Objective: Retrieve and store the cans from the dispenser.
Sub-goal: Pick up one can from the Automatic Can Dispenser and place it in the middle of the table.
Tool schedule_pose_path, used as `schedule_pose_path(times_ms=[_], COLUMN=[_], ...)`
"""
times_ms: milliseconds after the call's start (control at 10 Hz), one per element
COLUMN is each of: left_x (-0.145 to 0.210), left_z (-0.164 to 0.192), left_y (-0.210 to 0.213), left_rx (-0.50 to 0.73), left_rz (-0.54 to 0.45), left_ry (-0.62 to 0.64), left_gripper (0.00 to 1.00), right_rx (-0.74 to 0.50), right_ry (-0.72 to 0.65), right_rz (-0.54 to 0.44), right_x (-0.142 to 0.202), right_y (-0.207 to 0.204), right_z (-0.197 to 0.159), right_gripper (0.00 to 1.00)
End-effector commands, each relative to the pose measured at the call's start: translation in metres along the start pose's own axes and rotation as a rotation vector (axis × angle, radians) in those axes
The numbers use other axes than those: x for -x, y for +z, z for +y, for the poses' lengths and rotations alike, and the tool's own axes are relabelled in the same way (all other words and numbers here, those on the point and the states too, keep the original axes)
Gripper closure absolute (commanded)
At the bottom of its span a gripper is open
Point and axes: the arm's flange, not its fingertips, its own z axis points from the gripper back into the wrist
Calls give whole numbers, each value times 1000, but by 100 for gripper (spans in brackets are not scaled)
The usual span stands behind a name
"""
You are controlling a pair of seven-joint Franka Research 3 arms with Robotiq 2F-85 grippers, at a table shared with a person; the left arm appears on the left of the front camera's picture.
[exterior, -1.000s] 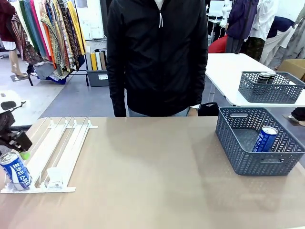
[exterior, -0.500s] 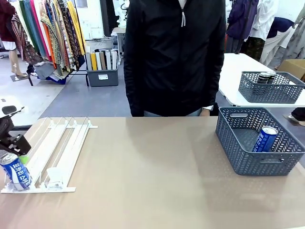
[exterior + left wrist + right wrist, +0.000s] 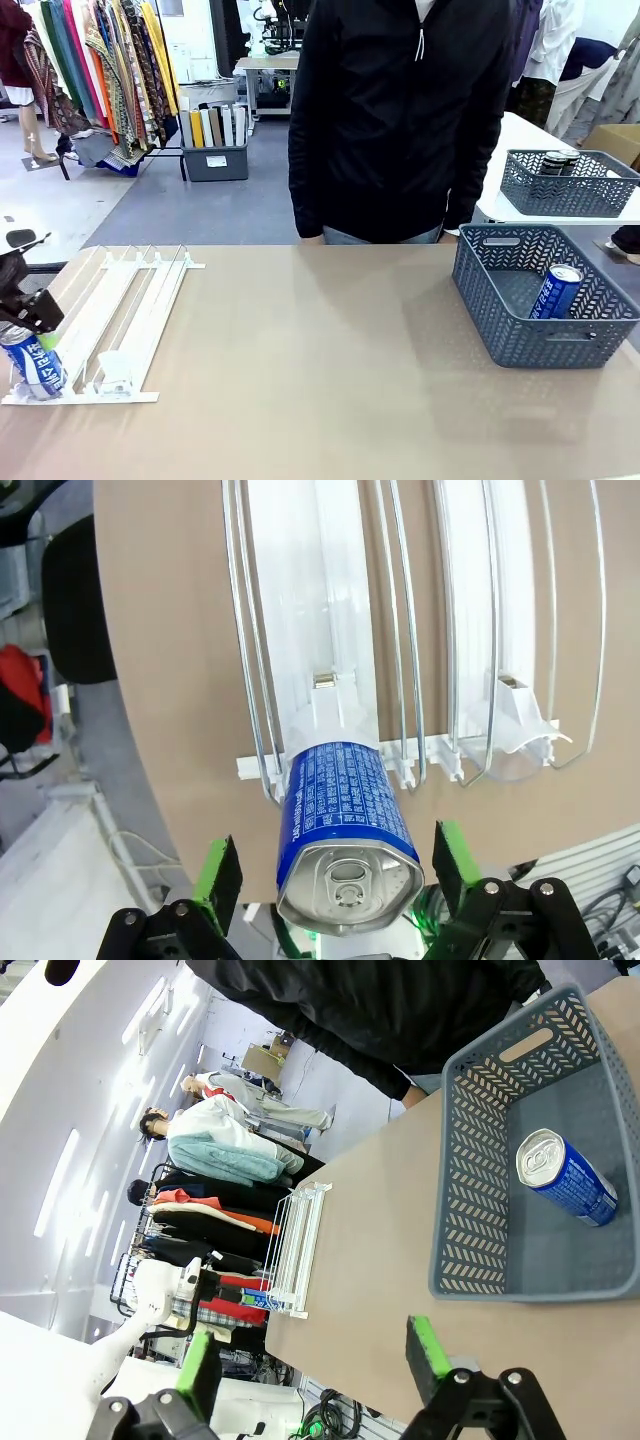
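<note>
1. Blue with white lettering, one can (image 3: 33, 362) sits at the front end of the dispenser (image 3: 125, 305), in the lane nearest the robot's left edge of the bench (image 3: 320, 380). It leans a little, silver top uppermost.
2. In the left wrist view the left hand (image 3: 334, 870) hangs directly over that can with its jaws spread wide. The green pads (image 3: 218, 868) stand on either side of the can's top with a gap showing on each side, so the can is flanked and not gripped.
3. Thin wire rails part the dispenser's white lanes, and a clear stop closes the front of each lane.
4. The right hand (image 3: 312, 1355) is also wide open, hovering off the near edge of the bench beside the basket (image 3: 520, 345).
5. That grey-blue lattice basket stands at the robot's right end of the bench. A second blue can (image 3: 556, 291) lies tilted inside it, its top raised toward the far wall.
6. Beyond it, on a white table (image 3: 470, 150), another lattice basket (image 3: 560, 195) holds dark cans (image 3: 558, 160).
7. A person in a black jacket (image 3: 400, 120) stands at the far side of the bench, right of its middle.
</note>
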Motion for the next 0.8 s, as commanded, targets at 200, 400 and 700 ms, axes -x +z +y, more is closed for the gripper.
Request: schedule_pose_path(times_ms=[200,400,700], left_x=[26,26,25], left_z=[-1,-1,-4], left_y=[-21,-21,-17], left_rx=[-28,-29,-25], left_rz=[14,21,9], left_ry=[1,1,-14], left_gripper=[100,100,100], right_rx=[-12,-12,-12], right_ry=[5,5,5], right_rz=[0,0,0], right_x=[0,0,0], right_y=[1,1,1], right_z=[2,2,2], right_gripper=[0,0,0])
